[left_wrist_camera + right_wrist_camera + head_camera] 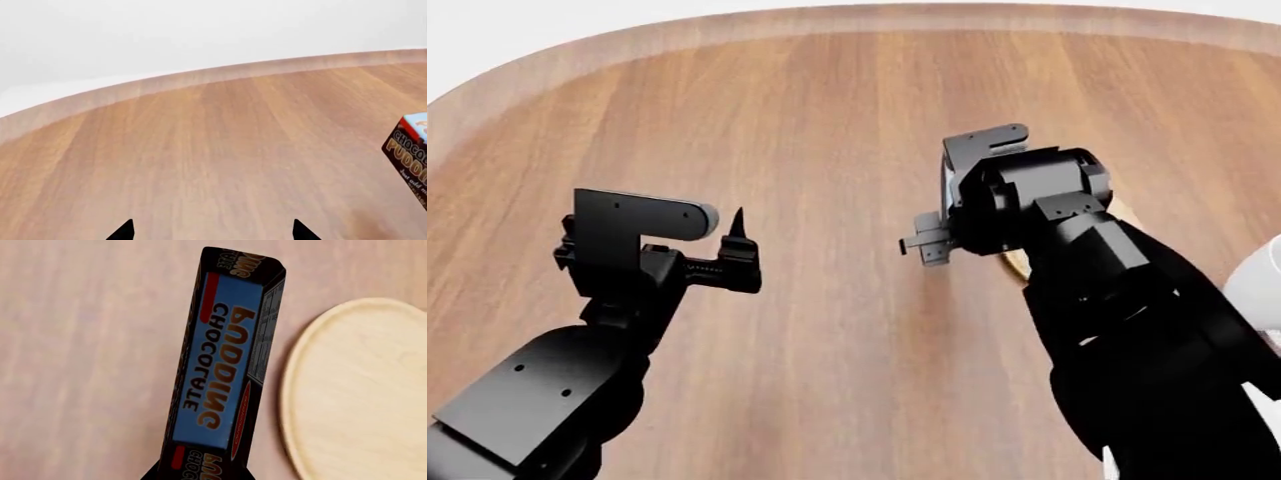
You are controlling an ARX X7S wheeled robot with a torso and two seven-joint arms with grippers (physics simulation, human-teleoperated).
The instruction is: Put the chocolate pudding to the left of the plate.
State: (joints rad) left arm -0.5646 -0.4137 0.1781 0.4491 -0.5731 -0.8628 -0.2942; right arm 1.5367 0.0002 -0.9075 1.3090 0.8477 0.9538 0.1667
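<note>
The chocolate pudding (223, 370) is a thin dark box with a blue face and red edges. My right gripper (197, 474) is shut on its near end. The box's far end points down at the wooden table, just beside the rim of the light-tan round plate (360, 390). In the head view the right gripper (938, 243) hangs over the table's middle, and only slivers of the plate (1014, 264) show behind that arm. The pudding (410, 155) also shows at the edge of the left wrist view. My left gripper (213, 232) is open and holds nothing, low over bare wood (731, 250).
The round wooden table (827, 90) curves away at the far side, with its edge (200, 77) in front of a white background. Part of a white mug (1261, 275) shows at the right edge of the head view, behind the right arm.
</note>
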